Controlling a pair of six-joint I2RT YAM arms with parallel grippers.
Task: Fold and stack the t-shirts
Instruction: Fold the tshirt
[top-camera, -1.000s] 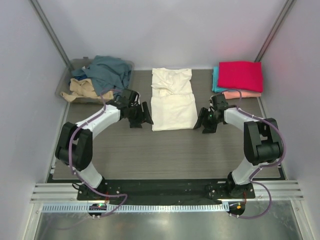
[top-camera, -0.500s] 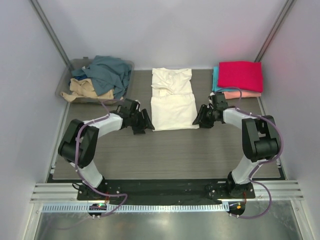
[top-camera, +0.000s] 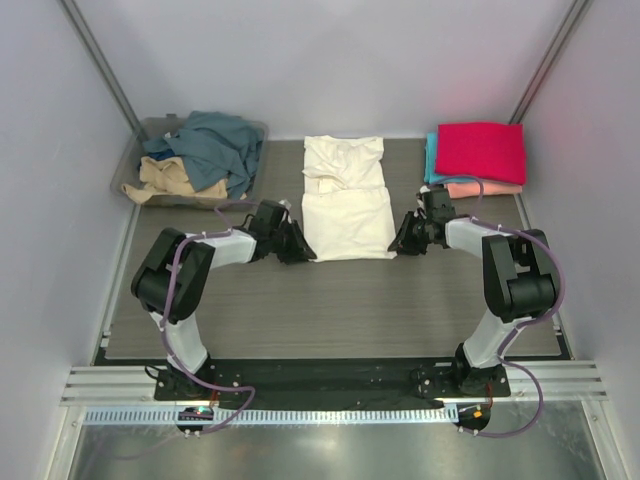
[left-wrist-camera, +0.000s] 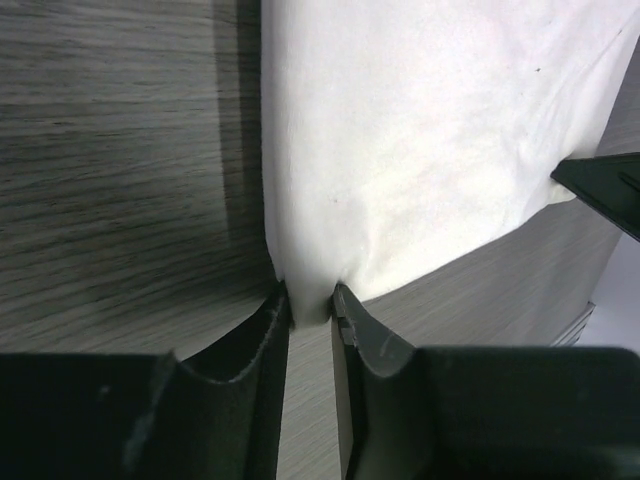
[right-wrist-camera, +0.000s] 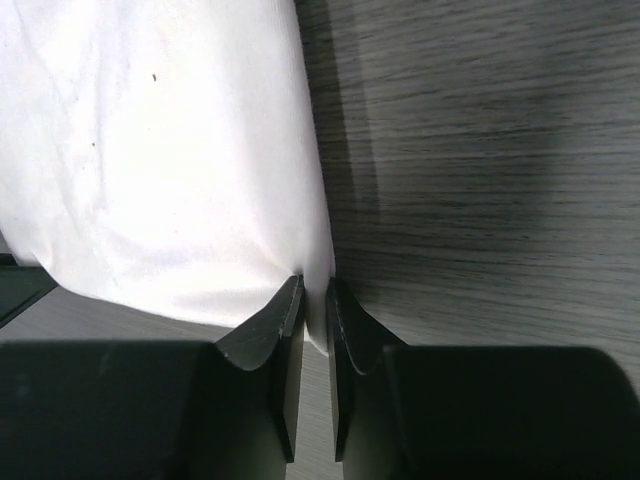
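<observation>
**Soft above, harsh close**

From above, light is soft and even. At my wrists the cream t-shirt (left-wrist-camera: 420, 130) blows out nearly white, my left tool (left-wrist-camera: 310, 295) and right tool (right-wrist-camera: 315, 285) sit black and blurred, and dark shadow edges the cloth on the bench (left-wrist-camera: 110, 150).

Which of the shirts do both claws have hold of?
The cream shirt, spread flat mid-table: the left claw and right claw pinch its near corners. The others lie heaped in the bin or in the stack far right, untouched.

Clear plastic bin (top-camera: 128, 172) sits upper left on the grey woodgrain table (top-camera: 330, 305), metal rail (top-camera: 572, 382) along the bottom.
</observation>
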